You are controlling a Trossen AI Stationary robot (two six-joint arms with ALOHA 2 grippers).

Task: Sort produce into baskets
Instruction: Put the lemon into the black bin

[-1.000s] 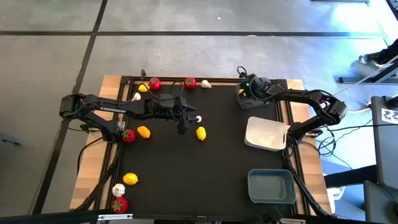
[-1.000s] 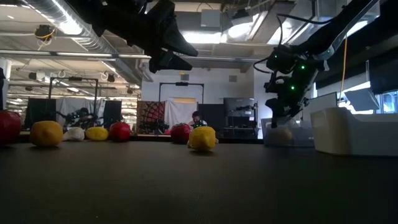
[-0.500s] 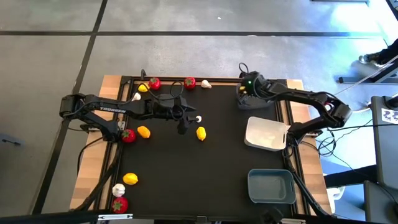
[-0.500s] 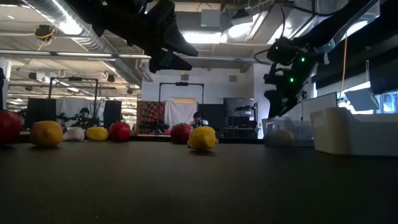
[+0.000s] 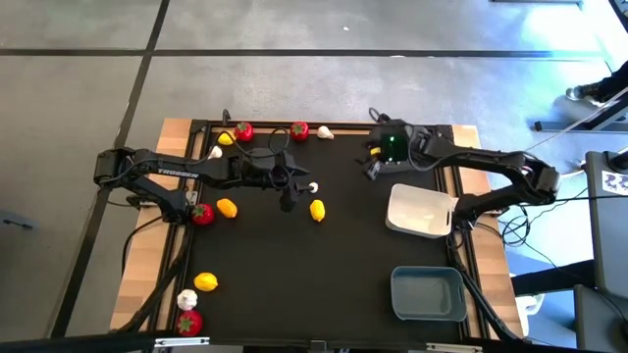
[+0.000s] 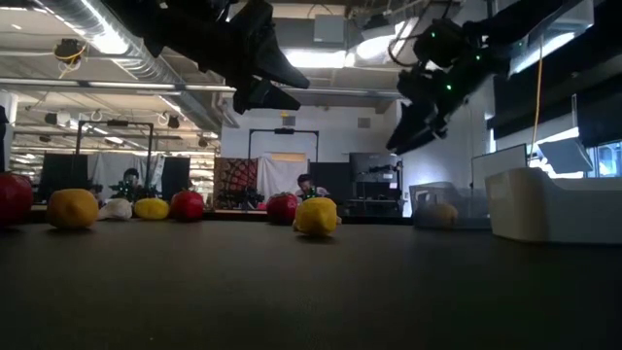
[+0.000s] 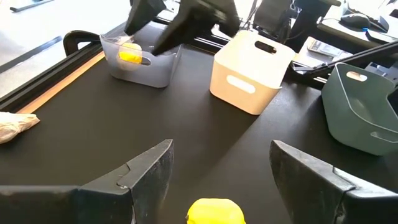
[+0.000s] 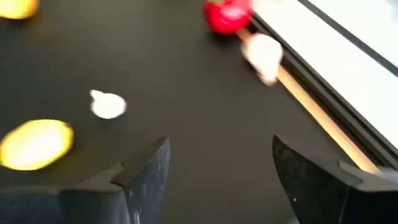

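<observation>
Produce, high view: lemons, red fruits and white bulbs lie scattered on the black table [image 5: 324,265]; one lemon [image 5: 317,209] sits near mid-table just beside the left gripper [image 5: 287,199], a garlic bulb [image 5: 312,187] next to it.
Baskets, high view: white basket [image 5: 420,210] and blue-grey basket [image 5: 428,294] stand along the right edge, well apart.
Right gripper, high view: right gripper [image 5: 374,167] hangs over the table's far right part, beside the white basket.
Low view: the lemon [image 6: 316,216] rests mid-table; the right gripper [image 6: 410,131] is raised above a clear-looking basket [image 6: 439,206] holding a lemon [image 6: 441,213].
Left wrist view: fingers [image 7: 146,177] spread apart, empty, with the lemon [image 7: 216,211] on the table between them; the greyish basket [image 7: 142,60] with a lemon [image 7: 129,55] stands far off beside the white basket [image 7: 252,73].
Right wrist view: fingers [image 8: 143,174] parted, holding nothing; a lemon [image 8: 36,144], a white bulb [image 8: 107,104] and a red fruit [image 8: 227,16] lie ahead.
</observation>
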